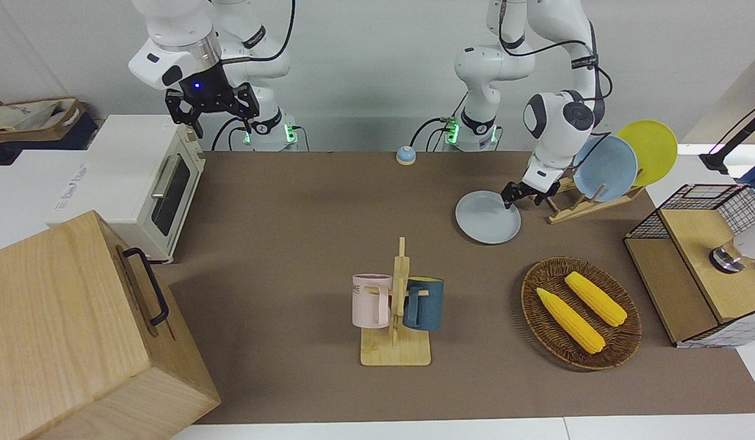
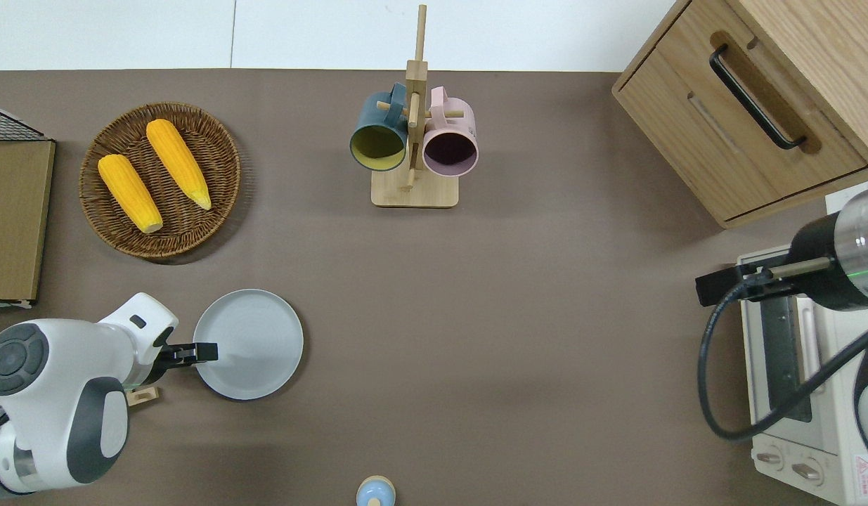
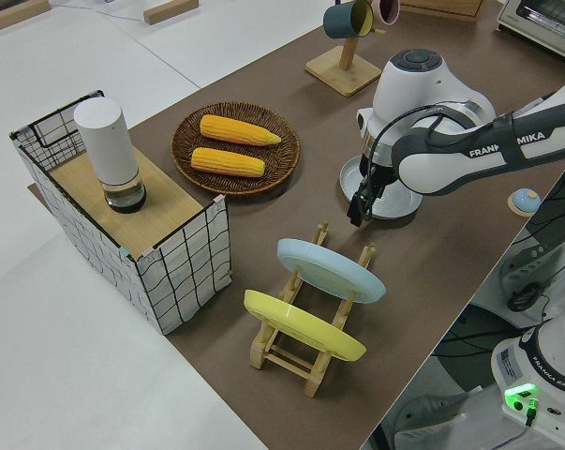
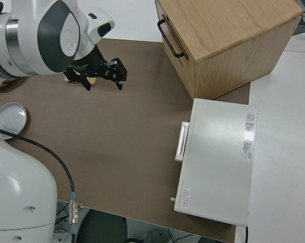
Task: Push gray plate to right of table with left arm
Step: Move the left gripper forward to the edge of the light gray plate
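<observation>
The left end effector (image 2: 207,350), fingers wide open, sits low at the gray plate (image 2: 249,344) rim; stiff, slippery, slides easily—push its rim.

Two white jointed arms with rounded shells. The left arm (image 2: 61,393) bears dark gray round joint caps with a ring of small dimples, dark gray side panels, and white "FRANKA EMIKA" lettering; its tool (image 2: 203,351) is small and black. The right arm (image 1: 181,43) has a silver wrist band, a black wrist with a blue light, and black cables. Both bases show green lights.
</observation>
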`<state>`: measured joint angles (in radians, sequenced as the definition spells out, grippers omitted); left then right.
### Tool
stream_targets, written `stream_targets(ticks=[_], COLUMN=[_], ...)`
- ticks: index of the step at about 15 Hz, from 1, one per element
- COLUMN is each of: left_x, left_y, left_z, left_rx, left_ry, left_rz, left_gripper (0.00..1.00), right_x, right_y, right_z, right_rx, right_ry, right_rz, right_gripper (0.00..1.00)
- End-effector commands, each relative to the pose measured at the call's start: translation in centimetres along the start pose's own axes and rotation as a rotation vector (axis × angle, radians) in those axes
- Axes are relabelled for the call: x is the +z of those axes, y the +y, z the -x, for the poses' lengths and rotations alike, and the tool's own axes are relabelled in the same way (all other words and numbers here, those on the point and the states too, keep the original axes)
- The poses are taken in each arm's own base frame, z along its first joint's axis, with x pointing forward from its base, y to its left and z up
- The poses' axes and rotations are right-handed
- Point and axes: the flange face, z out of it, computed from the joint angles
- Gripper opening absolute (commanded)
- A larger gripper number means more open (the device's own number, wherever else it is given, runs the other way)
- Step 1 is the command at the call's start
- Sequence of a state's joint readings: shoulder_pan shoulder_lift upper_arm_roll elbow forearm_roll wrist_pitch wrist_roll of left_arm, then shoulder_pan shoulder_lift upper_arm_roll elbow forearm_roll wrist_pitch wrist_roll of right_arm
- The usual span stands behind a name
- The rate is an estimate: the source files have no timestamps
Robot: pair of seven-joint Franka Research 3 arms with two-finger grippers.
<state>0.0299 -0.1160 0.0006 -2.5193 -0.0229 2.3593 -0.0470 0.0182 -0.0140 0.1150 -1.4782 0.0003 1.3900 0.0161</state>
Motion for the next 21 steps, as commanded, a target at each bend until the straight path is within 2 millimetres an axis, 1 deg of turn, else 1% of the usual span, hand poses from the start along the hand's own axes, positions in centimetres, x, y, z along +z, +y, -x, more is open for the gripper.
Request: stream_targets(ticks=[1,2,3,4,5,7,8,9,10,17,20,21], left_x=[1.4,1.2,1.1,1.1,1.0,1.0,1.0,1.0,1.0,1.1,2.2,2.3], left_y=[0.5,0.5,0.6,0.6,0.6,0.6,0.6,0.6,0.7,0.9,0.9,1.2], left_z=[-0.2,-0.2,-0.2,-0.1,-0.2,-0.2,-0.2,-0.2,-0.2,-0.2,-0.4,-0.5], left_rx=[0.011,0.011,0.011,0.011,0.009,0.001,-0.001,0.001,0.003,0.007,0.006,0.005], left_ry=[0.008,0.01,0.011,0.007,0.008,0.006,0.009,0.008,0.008,0.009,-0.012,-0.011], left_rz=[0.008,0.008,0.008,0.008,0.009,0.009,0.009,0.009,0.008,0.008,0.007,0.006], left_gripper=[0.99,0.93,0.74,0.54,0.42,0.22,0.14,0.05,0.0,0.0,0.0,0.0], right_x=[-0.4,-0.4,-0.4,-0.4,-0.4,-0.4,-0.4,-0.4,-0.4,-0.4,-0.4,-0.4], right_y=[0.1,0.1,0.1,0.1,0.1,0.1,0.1,0.2,0.1,0.1,0.1,0.1], right_z=[0.3,0.3,0.3,0.3,0.3,0.3,0.3,0.3,0.3,0.3,0.3,0.3], right_rx=[0.015,0.015,0.015,0.015,0.015,0.015,0.015,0.017,0.015,0.016,0.016,0.016], right_ry=[-0.004,-0.004,-0.004,-0.004,-0.004,-0.004,-0.004,-0.004,-0.004,-0.004,-0.004,-0.004], right_rz=[-0.004,-0.004,-0.005,-0.004,-0.005,-0.004,-0.005,-0.004,-0.005,-0.005,-0.005,-0.005], right_gripper=[0.983,0.983,0.983,0.983,0.983,0.983,0.983,0.983,0.983,0.983,0.983,0.983])
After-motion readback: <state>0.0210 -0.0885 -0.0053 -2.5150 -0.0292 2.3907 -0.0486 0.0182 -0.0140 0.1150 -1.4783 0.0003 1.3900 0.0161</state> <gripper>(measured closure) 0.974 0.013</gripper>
